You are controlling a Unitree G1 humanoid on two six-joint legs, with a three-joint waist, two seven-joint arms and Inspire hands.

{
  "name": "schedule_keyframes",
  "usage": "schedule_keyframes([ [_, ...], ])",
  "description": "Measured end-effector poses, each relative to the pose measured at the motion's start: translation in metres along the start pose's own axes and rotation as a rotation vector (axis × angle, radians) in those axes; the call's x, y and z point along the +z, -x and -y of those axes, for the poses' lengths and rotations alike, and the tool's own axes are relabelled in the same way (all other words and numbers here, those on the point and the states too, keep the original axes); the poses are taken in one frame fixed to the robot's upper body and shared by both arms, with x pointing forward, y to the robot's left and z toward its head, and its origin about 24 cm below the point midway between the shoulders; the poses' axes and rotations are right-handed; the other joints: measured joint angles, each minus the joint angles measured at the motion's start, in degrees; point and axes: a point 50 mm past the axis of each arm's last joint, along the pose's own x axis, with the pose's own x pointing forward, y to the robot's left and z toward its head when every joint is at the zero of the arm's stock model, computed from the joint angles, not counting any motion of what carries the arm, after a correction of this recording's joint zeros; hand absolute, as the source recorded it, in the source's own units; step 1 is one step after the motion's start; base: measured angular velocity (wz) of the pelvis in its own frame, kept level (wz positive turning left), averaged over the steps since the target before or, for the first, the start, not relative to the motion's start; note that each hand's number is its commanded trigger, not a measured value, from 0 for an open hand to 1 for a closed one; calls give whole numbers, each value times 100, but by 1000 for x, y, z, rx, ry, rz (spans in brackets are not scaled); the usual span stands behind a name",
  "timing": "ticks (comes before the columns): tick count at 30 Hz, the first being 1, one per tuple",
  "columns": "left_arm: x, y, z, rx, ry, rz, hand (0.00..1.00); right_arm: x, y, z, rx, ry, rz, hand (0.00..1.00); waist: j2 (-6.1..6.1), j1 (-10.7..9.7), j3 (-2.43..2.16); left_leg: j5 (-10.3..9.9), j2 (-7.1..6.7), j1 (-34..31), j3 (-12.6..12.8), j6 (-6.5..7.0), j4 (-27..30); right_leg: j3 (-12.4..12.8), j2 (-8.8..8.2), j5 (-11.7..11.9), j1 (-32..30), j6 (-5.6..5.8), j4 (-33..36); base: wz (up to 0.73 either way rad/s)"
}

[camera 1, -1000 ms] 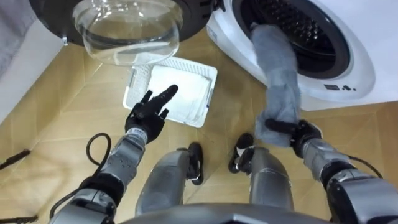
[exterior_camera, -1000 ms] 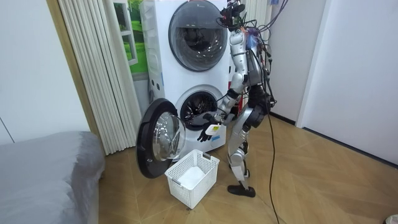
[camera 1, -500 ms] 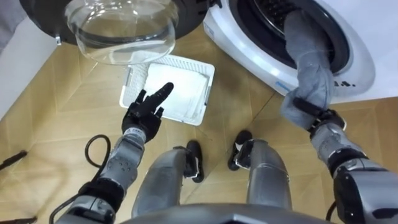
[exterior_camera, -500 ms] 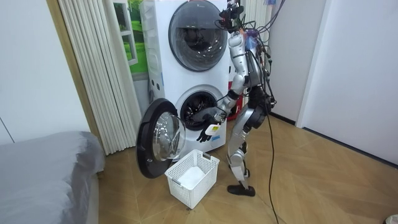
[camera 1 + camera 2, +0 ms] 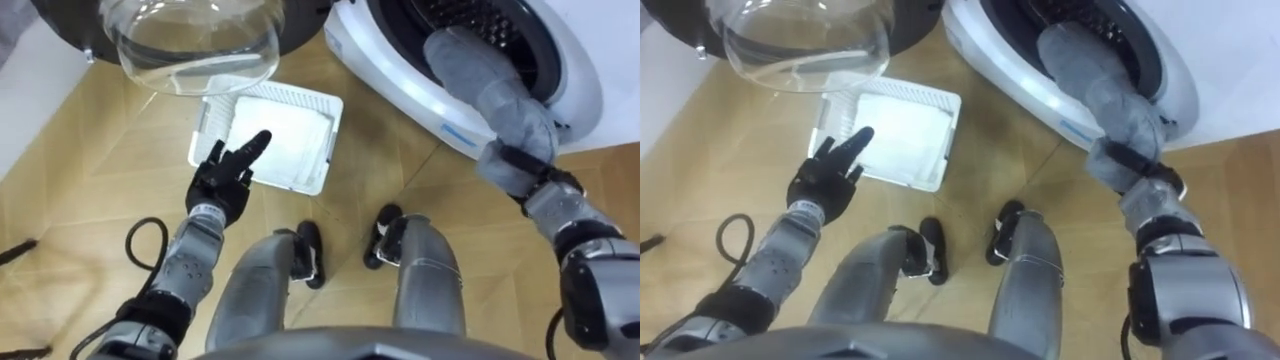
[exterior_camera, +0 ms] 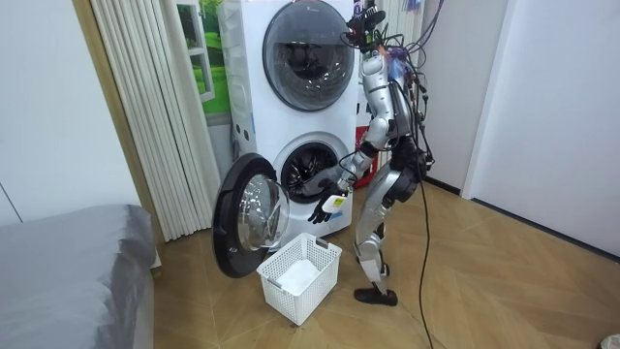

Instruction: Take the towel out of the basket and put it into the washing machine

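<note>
Right robot hand (image 5: 527, 168) clutching towel (image 5: 478, 68) — draped into washer (image 5: 440, 118)

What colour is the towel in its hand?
The towel is grey, clearest in the left eye view.

Grey towel (image 5: 480, 75), white washing machine (image 5: 400, 85), white slotted basket (image 5: 328, 140), tan herringbone-patterned wood floor (image 5: 100, 150).

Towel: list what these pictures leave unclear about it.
- Left eye view: the drum is cut off by the top edge, so the towel's depth inside is unclear.
- Left eye view: the right hand's palm is covered by the towel it grips.
- Room view: towel too small to make out.
</note>
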Motion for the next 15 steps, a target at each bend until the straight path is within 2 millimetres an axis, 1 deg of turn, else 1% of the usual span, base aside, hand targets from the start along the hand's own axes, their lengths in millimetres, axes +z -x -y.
schedule_keyframes([
  [2, 2, -1, 2, -20, -37, 4, 0, 4, 0, 3, 9, 49, 8, 100, -71, 15, 28, -11, 20, -39, 0, 13, 43, -4, 11, 5, -19, 4, -1, 0],
  [3, 3, -1, 2, -20, -40, 6, 0, 6, 0, 2, 15, 61, 11, 100, -97, 12, 29, -13, 20, -51, 10, 16, 44, 14, 15, 12, -41, 7, 0, -11],
  [4, 7, 1, -1, -20, -53, 14, 0, 12, 2, -3, 34, 89, 10, 100, -165, 5, 30, -15, 31, -69, 61, 21, 43, 79, 43, 34, -98, 4, 5, -21],
  [5, 9, 2, -1, -25, -73, 18, 0, 17, 3, -6, 46, 125, 5, 100, -200, 5, 41, -23, 56, -57, 101, 29, 56, 119, 72, 60, -102, 0, -7, -24],
  [7, 10, 2, 0, -33, -79, 23, 0, 24, 4, -8, 58, 158, -5, 100, -239, 4, 39, -34, 78, -28, 153, 41, 59, 173, 104, 87, -102, 5, -20, -18],
  [9, 11, 4, 1, -42, -76, 30, 0, 30, 6, -11, 76, 189, -11, 100, -268, -24, 48, -37, 84, 1, 202, 47, 61, 208, 111, 109, -102, 3, -19, -14],
  [11, 14, 7, -1, -44, -77, 46, 0, 37, 10, -17, 116, 208, -9, 100, -295, -106, 59, -38, 84, 29, 232, 48, 61, 239, 116, 124, -100, 2, -11, -9],
  [13, 15, 8, -5, -32, -68, 54, 0, 39, 13, -22, 137, 215, -7, 100, -323, -140, 74, -38, 105, 48, 274, 47, 71, 256, 131, 141, -100, -18, -12, -11],
  [15, 16, 9, -7, -26, -64, 58, 0, 40, 14, -24, 145, 218, -7, 100, -327, -151, 77, -38, 117, 49, 281, 45, 82, 276, 154, 158, -100, -20, -20, -8],
])
